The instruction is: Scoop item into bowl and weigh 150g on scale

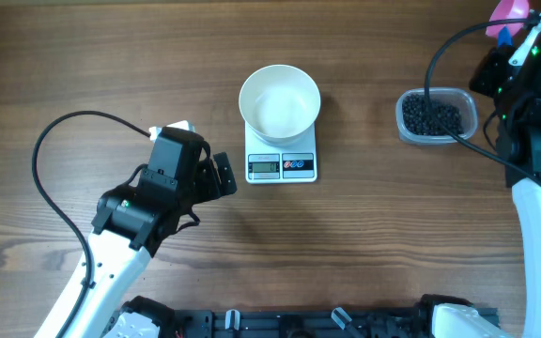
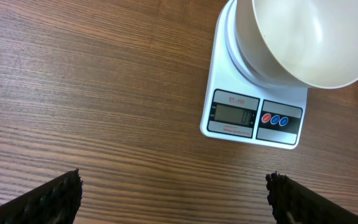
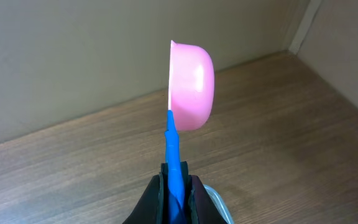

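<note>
Overhead: empty white bowl [image 1: 280, 99] sits on the scale [image 1: 282, 167] ready for weighing, black beads [image 1: 431, 115] fill the clear tub [image 1: 437, 91] nearby, right claw [image 3: 176, 183] pinches the pink scoop [image 3: 191, 87] by its blue handle, tipped on edge, left claw [image 2: 173, 186] gapes wide over the worktop [image 1: 83, 56].

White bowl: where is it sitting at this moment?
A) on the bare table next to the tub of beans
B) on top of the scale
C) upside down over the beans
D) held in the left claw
B: the overhead and left wrist views both show the bowl resting upright on the scale, with the scale's display and buttons sticking out in front of it.
</note>
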`<state>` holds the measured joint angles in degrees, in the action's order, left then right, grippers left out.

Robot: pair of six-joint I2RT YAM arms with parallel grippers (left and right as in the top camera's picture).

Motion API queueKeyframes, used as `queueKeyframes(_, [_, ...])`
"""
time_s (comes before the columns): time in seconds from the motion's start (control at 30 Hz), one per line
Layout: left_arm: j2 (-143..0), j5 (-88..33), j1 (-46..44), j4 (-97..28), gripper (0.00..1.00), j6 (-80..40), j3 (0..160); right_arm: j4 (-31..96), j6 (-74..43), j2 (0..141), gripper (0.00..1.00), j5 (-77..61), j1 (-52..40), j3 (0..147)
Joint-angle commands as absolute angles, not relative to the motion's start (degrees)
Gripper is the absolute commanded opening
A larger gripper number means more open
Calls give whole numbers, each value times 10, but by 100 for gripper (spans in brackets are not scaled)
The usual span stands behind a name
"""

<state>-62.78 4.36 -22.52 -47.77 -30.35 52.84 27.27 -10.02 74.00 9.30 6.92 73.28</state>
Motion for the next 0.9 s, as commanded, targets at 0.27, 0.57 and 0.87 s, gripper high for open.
queueKeyframes(0.27, [-630,37,-222,-476,100,-305,526,271,-107,741,4,-21,70,741])
queueKeyframes(0.57, [-630,36,-222,-476,100,-305,526,226,-105,743,4,-20,70,741])
queueKeyframes(0.87, [-630,37,-222,-476,100,-305,526,127,-74,767,4,-20,70,741])
